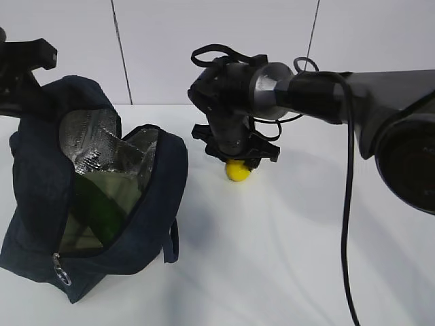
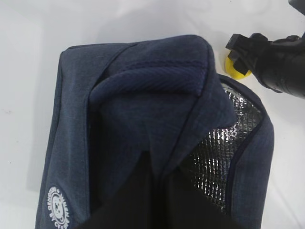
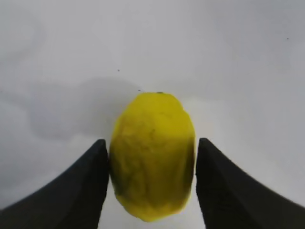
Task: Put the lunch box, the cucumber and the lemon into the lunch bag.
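Note:
The navy lunch bag stands open at the left, showing its silver foil lining. Inside lie the dark green cucumber and a pale green surface that looks like the lunch box lid. My left gripper is shut on the bag's upper flap; in the left wrist view the fabric runs between its dark fingers. The yellow lemon rests on the white table right of the bag. My right gripper straddles the lemon, its fingers close against both sides.
The bag's zipper ring pull hangs at its front lower corner and a loop handle hangs at the bag's right side. The right arm reaches in from the right with a black cable hanging down. A white wall is behind.

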`<state>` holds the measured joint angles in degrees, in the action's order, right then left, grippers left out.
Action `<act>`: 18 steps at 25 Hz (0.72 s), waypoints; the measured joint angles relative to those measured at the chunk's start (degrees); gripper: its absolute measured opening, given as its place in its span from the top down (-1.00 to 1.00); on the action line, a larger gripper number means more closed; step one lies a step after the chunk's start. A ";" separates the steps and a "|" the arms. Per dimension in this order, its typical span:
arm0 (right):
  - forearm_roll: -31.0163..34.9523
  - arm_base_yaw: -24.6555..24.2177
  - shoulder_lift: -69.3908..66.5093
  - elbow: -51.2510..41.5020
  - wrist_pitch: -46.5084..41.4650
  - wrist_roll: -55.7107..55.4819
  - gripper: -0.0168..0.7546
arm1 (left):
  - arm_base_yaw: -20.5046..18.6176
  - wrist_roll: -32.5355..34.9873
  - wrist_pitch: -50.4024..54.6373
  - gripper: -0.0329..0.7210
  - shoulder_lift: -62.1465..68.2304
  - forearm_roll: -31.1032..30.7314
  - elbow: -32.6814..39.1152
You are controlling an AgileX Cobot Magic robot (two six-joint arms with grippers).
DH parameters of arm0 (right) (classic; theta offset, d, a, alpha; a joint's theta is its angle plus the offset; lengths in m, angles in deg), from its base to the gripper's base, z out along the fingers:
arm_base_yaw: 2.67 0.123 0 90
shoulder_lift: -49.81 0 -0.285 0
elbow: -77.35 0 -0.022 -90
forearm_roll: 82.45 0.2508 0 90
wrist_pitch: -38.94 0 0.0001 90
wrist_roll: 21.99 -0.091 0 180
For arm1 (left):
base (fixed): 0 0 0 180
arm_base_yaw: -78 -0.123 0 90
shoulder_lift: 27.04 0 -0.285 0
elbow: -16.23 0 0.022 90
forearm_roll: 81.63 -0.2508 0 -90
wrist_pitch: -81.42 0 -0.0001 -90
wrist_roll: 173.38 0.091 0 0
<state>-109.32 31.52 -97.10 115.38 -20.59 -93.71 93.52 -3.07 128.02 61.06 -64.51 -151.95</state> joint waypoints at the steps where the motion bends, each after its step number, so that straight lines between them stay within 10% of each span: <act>1: 0.00 0.00 0.00 0.00 -0.22 0.00 -0.19 | 0.00 0.00 0.00 0.93 0.00 0.00 0.00; 18: 0.22 -0.10 -0.17 5.12 -9.71 8.35 0.00 | 0.00 0.00 -0.11 0.93 0.00 0.00 0.00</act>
<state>-109.11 31.42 -97.27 120.50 -30.30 -85.36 93.52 -3.07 127.90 61.06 -64.51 -151.95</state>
